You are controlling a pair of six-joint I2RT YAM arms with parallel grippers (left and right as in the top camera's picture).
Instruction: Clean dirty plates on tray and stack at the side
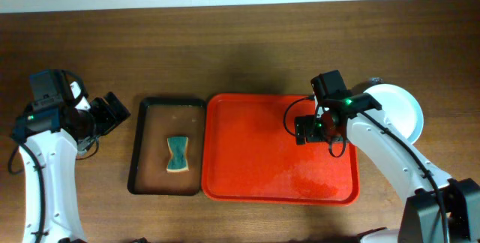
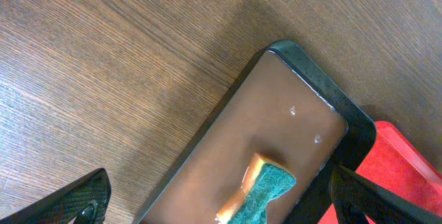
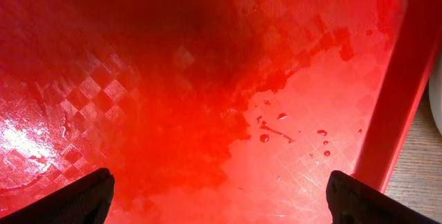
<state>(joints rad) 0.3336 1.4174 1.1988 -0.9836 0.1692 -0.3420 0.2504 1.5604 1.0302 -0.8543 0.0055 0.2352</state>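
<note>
The red tray [image 1: 255, 160] lies at the table's centre with no plates on it; its wet floor with small droplets fills the right wrist view [image 3: 207, 79]. White plates [image 1: 401, 112] sit stacked on the table right of the tray, partly hidden by the right arm; how many I cannot tell. My right gripper [image 1: 315, 129] is open and empty, hovering over the tray's right part [image 3: 217, 200]. My left gripper [image 1: 112, 112] is open and empty, left of the black tray [image 2: 221, 203].
A narrow black tray with a brown base [image 1: 154, 108] stands left of the red tray and holds a teal-and-yellow sponge [image 1: 178, 154], also in the left wrist view [image 2: 259, 193]. Bare wooden table surrounds both trays.
</note>
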